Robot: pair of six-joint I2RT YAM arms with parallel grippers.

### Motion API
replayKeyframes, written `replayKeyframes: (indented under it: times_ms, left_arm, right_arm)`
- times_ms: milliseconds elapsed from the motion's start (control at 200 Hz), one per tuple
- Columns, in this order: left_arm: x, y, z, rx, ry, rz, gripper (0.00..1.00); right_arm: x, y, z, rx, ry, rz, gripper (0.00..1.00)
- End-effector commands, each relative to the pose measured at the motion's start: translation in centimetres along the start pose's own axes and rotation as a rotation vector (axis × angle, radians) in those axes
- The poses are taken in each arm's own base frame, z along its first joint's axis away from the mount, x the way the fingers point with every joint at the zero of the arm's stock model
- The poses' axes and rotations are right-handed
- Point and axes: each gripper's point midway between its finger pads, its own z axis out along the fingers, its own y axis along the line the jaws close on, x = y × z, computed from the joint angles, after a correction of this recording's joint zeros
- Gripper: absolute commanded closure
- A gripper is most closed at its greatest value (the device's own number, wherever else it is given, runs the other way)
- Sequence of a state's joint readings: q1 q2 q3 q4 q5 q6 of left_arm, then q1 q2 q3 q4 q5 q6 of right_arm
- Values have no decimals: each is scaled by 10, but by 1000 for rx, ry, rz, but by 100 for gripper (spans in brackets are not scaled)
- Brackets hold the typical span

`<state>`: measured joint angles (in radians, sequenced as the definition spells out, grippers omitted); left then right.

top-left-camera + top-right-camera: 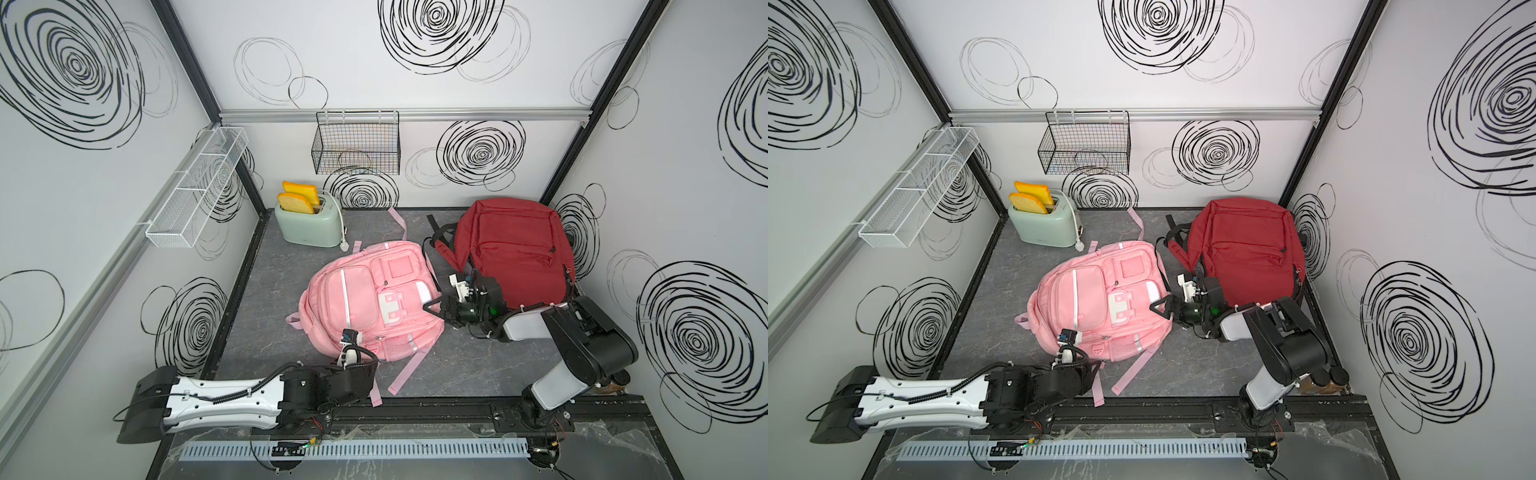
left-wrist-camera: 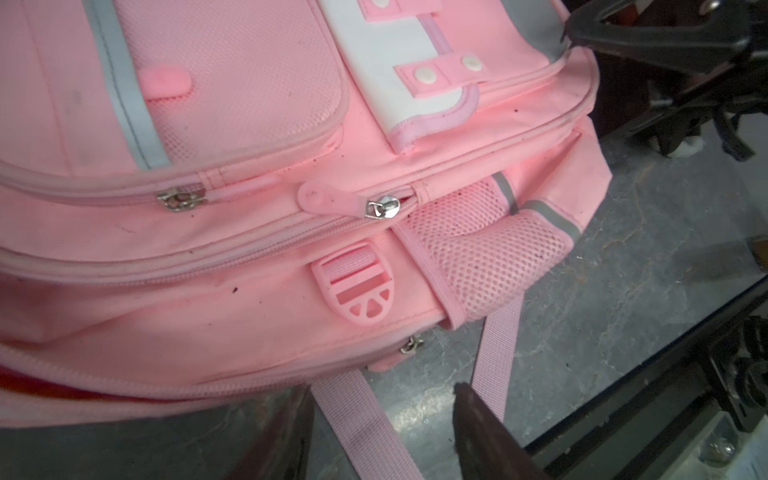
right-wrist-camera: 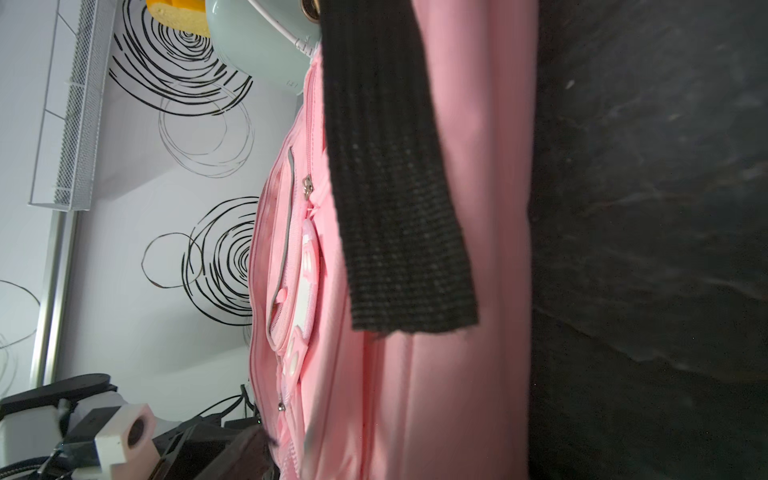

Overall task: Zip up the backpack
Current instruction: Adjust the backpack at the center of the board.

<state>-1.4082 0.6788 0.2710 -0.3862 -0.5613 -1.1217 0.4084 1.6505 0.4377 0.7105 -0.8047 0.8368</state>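
Note:
The pink backpack (image 1: pixel 370 299) (image 1: pixel 1096 299) lies face up mid-floor. In the left wrist view a metal zipper slider (image 2: pixel 380 208) with a pink pull tab sits beside the mesh side pocket (image 2: pixel 478 257). Another slider (image 2: pixel 180 199) sits on the front pocket's zip, and a third (image 2: pixel 411 345) on the lowest zip. My left gripper (image 2: pixel 376 411) is open at the backpack's near edge, with a pink strap (image 2: pixel 365 419) lying loose between its fingers. My right gripper (image 1: pixel 432 305) (image 1: pixel 1160 307) is turned sideways at the backpack's right edge. One finger (image 3: pixel 249 453) rests against the pink fabric; the other is hidden.
A red backpack (image 1: pixel 515 249) leans in the back right corner, and its black strap (image 3: pixel 395 166) hangs in front of the right wrist camera. A mint toaster (image 1: pixel 309 226) holding toast stands at the back left. A black wire basket (image 1: pixel 357 145) and a white mesh shelf (image 1: pixel 195 191) hang on the walls.

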Motion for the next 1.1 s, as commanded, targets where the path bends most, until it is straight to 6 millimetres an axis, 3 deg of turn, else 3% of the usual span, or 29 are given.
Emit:
replayKeyframes:
  times_ms: [0, 110, 235, 340, 475, 705, 946, 1096]
  left_arm:
    - [-7, 7, -6, -13, -47, -19, 43]
    - [-7, 12, -11, -16, -49, -21, 43]
    - [-10, 5, -16, 24, -58, -36, 45]
    - [-18, 3, -22, 12, -80, -28, 45]
    - [-25, -2, -28, -15, -95, 3, 45]
    - [-36, -21, -38, -69, -134, 84, 44]
    - [-45, -35, -42, -124, -164, 123, 42]
    - [-47, -41, -39, -113, -189, 120, 41]
  right_arm:
    - [-8, 30, 2, -136, -14, -66, 34]
    - [-7, 34, 3, -153, -13, -64, 66]
    - [-8, 43, 2, -138, -13, -103, 100]
    - [-9, 59, 0, -102, -32, -159, 100]
    - [-18, 93, -6, -53, -87, -247, 100]
    - [-51, 138, -53, 53, -285, -271, 100]
    - [-69, 164, -89, 122, -396, -221, 100]
    - [-72, 175, -95, 132, -399, -197, 100]
